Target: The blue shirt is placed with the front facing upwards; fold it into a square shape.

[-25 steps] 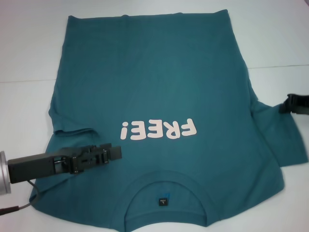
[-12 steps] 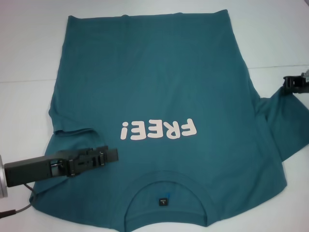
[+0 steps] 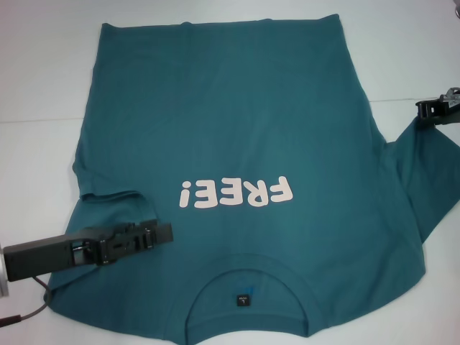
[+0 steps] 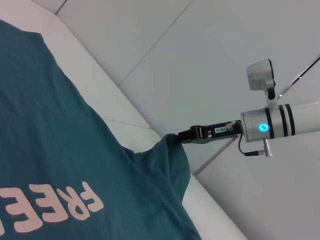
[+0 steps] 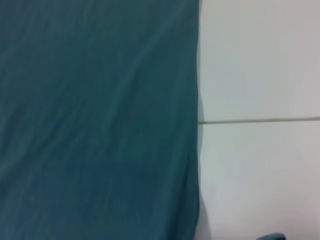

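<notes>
The blue shirt [image 3: 230,122] lies flat on the white table, front up, with the pink "FREE!" print [image 3: 237,192] and the collar with its black neck label [image 3: 244,297] nearest me. Its left sleeve [image 3: 108,198] is folded in onto the body. My left gripper [image 3: 167,231] hovers over the shirt's left shoulder area. My right gripper [image 3: 422,109] is shut on the right sleeve's edge and holds it lifted off the table; it also shows in the left wrist view [image 4: 176,138]. The right wrist view shows only shirt cloth [image 5: 95,120] and table.
The white table [image 3: 43,86] surrounds the shirt, with a seam line [image 3: 36,121] running across it. A dark cable [image 3: 21,315] hangs by my left arm at the near left.
My right gripper has moved away from me and upward with the right sleeve, pulling it taut. My left gripper has drawn back slightly toward the near left.
</notes>
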Action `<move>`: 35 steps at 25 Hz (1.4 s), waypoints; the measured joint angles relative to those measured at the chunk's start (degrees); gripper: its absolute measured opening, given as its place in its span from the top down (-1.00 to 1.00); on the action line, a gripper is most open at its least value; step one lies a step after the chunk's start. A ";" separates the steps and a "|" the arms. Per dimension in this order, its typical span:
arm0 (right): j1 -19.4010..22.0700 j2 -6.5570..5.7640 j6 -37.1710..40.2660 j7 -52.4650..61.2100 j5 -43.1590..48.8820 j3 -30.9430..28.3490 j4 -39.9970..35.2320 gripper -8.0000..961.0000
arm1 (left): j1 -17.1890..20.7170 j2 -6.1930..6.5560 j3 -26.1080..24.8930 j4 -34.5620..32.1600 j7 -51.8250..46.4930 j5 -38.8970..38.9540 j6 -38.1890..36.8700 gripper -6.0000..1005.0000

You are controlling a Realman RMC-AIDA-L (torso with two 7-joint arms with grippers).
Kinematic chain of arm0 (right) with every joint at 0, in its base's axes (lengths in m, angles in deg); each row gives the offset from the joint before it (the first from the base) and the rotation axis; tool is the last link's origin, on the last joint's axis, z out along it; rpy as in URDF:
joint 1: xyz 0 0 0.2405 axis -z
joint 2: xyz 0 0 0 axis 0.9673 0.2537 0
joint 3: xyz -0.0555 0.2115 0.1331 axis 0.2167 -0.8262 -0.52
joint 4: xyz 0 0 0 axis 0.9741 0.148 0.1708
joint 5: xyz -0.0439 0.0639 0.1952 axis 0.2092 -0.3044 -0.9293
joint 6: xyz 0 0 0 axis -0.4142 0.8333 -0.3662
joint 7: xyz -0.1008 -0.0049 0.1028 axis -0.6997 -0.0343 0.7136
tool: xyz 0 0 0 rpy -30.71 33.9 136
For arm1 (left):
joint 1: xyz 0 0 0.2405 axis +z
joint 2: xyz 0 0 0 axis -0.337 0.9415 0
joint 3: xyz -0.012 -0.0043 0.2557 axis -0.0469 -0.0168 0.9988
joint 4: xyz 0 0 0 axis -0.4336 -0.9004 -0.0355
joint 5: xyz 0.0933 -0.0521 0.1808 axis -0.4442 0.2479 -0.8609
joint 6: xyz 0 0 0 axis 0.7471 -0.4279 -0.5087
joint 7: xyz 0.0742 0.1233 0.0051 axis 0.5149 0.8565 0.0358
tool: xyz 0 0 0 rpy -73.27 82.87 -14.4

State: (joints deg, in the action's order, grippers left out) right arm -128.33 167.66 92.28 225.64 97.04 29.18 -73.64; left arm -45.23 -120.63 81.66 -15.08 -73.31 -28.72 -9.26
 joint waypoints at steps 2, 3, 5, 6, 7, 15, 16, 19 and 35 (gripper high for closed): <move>-0.02 -0.12 1.21 -0.32 0.07 0.65 -0.05 0.94 | 0.00 0.00 0.00 -0.04 0.00 0.00 0.05 -0.08; -0.03 -0.22 1.78 -0.40 0.09 1.12 -0.07 0.94 | 0.00 0.00 0.00 -0.06 0.00 0.00 0.07 -0.08; -0.01 -0.40 3.39 -0.54 0.11 1.96 -0.33 0.94 | 0.00 0.00 0.00 -0.10 0.00 0.00 0.11 -0.08; 0.12 -0.41 4.48 -0.62 0.12 2.33 -0.89 0.94 | 0.00 0.00 0.00 -0.11 0.00 0.00 0.11 -0.08; 0.29 -0.39 5.49 -0.74 0.12 2.58 -1.65 0.94 | -0.01 0.00 0.00 -0.11 0.00 0.00 0.12 -0.08; 1.36 0.12 11.53 -1.41 0.18 3.43 -6.42 0.94 | -0.05 -0.09 0.00 -0.08 0.00 0.00 0.25 -0.08; 1.35 0.12 12.05 -1.41 0.18 3.86 -6.55 0.94 | -0.05 -0.09 0.01 -0.03 0.00 0.00 0.26 -0.08; 1.00 0.21 13.50 -1.42 0.18 6.04 -6.64 0.94 | -0.05 -0.09 -0.14 0.08 0.00 0.00 0.33 -0.08; -2.71 3.16 14.97 0.78 0.82 11.81 -5.90 0.94 | -0.02 -0.18 -1.57 0.23 0.14 0.00 0.32 -0.08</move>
State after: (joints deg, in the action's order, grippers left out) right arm -131.05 170.82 107.25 226.42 97.86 40.99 -79.54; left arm -45.25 -120.81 80.08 -14.85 -73.17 -28.72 -8.94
